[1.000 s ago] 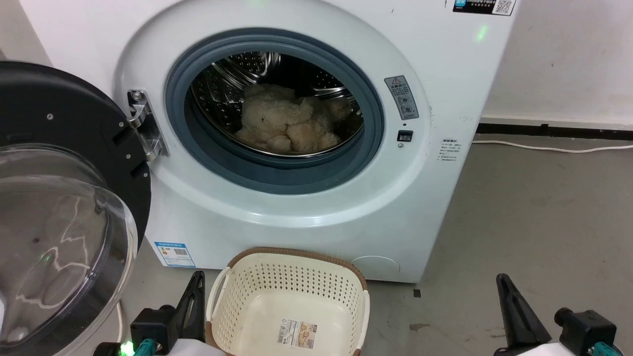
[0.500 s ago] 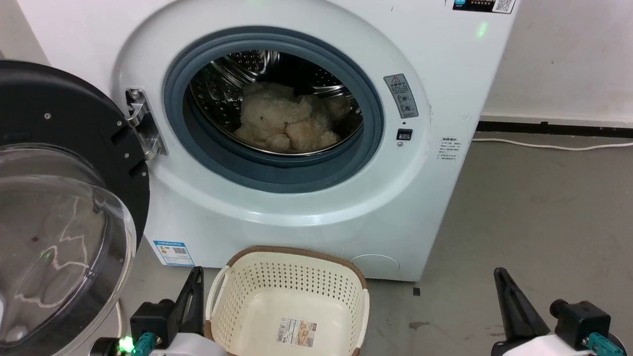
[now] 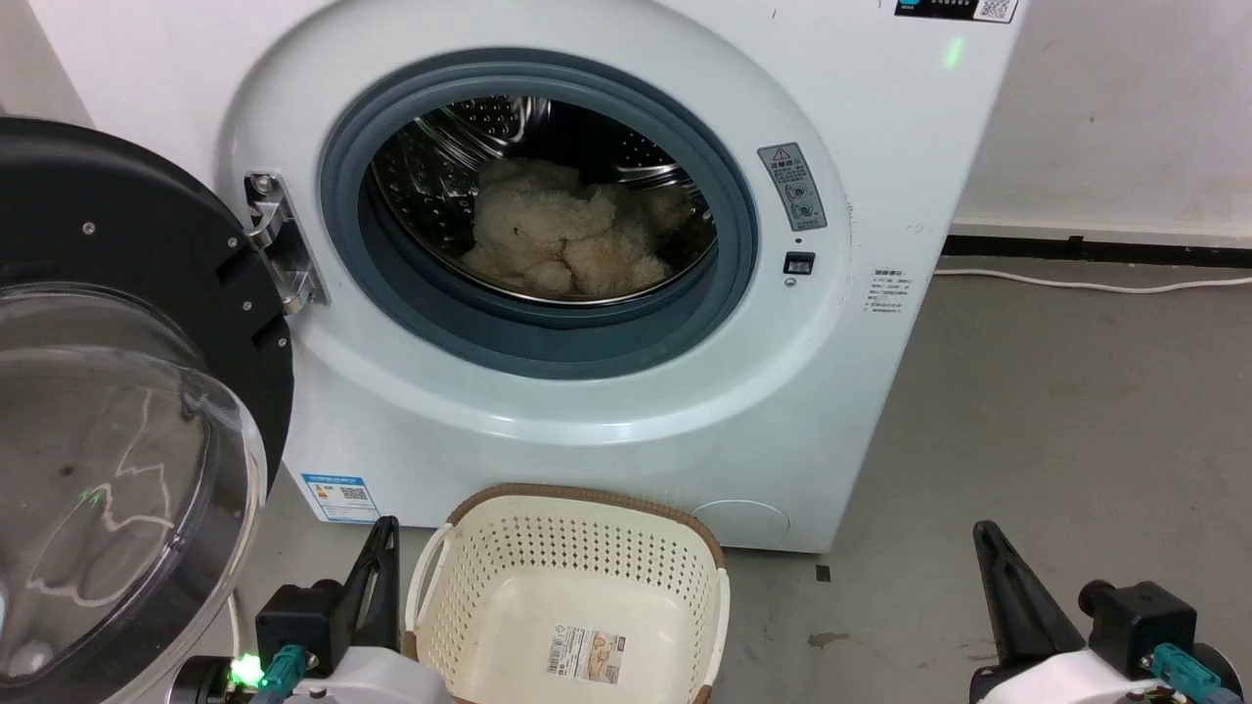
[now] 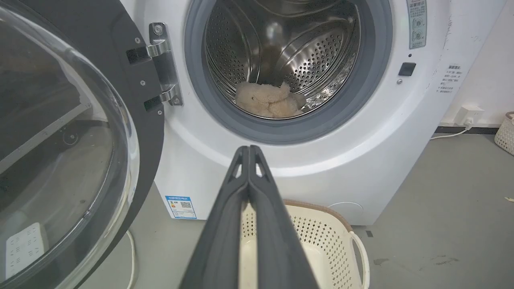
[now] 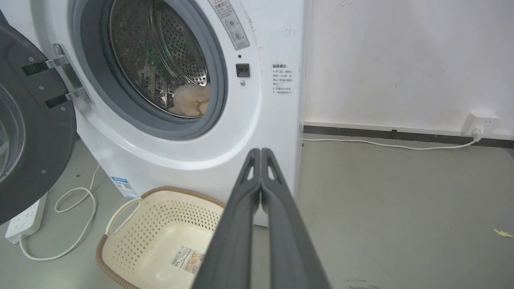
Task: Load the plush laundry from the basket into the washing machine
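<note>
In the washing machine [image 3: 606, 411], plush laundry [image 3: 558, 235]

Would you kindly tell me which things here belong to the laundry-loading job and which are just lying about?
Job in hand: plush laundry, in the drum; basket, empty; washing machine, its door open.
Lying about: power strip; white cable; wall socket.

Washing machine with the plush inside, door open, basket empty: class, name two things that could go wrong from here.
1. The open door stands close beside the left claw; a swing of that arm might strike its clear dome.
2. The basket sits on the floor right before the washing machine; rolling forward could shove it.
</note>
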You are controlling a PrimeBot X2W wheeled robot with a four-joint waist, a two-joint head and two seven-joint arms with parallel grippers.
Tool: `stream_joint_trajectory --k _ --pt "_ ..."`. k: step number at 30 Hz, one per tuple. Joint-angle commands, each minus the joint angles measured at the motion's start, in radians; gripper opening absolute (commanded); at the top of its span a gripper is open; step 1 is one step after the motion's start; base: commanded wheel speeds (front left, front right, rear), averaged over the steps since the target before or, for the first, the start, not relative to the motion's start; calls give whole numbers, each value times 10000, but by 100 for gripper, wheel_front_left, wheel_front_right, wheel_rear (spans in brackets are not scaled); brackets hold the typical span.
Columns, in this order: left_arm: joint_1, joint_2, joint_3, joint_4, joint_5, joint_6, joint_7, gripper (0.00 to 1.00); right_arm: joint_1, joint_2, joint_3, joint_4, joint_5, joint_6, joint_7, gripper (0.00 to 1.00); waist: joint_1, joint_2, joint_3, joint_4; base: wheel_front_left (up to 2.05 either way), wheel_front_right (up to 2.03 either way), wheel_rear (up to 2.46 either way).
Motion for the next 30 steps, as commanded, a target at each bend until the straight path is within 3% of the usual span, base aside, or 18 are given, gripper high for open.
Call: stream_joint_trajectory --k 1,30 --pt "-140 -36 55 -86 125 -25 68 0 -214 -2 -2 -82 -144 5 66 0 0 0 6 -2 0 0 0" --pt "-330 -210 371 -405 601 -141 661 0 -574 -2 4 -273 -962 7 661 0 0 0 114 -43 0 0 0"
